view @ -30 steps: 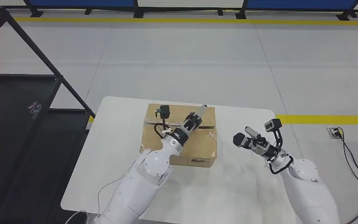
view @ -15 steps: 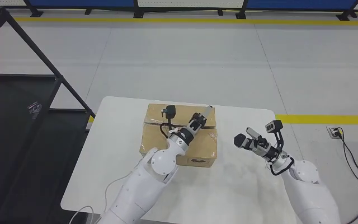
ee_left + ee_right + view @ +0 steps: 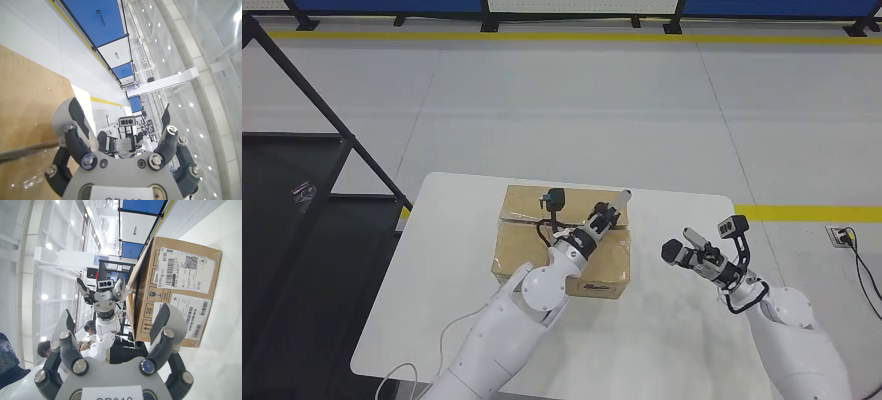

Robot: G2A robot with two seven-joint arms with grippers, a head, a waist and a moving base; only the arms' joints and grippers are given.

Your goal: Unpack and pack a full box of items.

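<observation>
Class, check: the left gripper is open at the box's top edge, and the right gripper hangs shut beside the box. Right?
No. The right gripper is open, not shut, as the right wrist view shows. It does hang beside the box; the left gripper is open at its top edge.

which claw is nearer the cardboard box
Left. The left claw is open over the cardboard box, one finger at its top edge. The right claw hangs open off the box's side, apart from it, above the table.
</observation>
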